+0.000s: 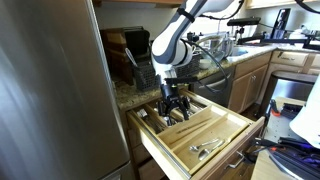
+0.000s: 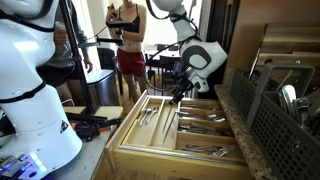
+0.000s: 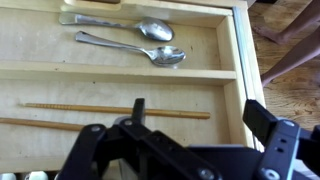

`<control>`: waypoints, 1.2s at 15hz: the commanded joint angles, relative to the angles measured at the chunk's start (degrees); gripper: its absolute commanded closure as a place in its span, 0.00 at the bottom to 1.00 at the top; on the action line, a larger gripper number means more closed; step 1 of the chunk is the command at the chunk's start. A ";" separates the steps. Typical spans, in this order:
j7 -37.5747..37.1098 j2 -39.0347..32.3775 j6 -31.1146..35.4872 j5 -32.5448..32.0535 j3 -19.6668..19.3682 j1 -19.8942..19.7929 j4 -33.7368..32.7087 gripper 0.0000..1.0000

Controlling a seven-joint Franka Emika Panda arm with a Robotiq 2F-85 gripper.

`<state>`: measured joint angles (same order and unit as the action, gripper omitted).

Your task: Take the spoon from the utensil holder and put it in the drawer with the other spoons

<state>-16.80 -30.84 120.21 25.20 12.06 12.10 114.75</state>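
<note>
Two silvery spoons are seen lying in a compartment of the pale wooden drawer, thin chopsticks one slot over. The end effector is held spread and empty above. Smooth metal could slip, or a divider be struck, if descent is misjudged. The black grid utensil holder is stood on the bench.
</note>
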 commanded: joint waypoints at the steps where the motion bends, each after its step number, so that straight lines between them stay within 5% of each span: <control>1: 0.67 0.69 1.95 1.17 0.01 0.48 1.69 0.00; 18: 1.18 -0.49 4.24 1.03 -0.28 0.51 2.40 0.00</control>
<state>-16.53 -31.68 121.99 25.91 12.11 12.10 115.67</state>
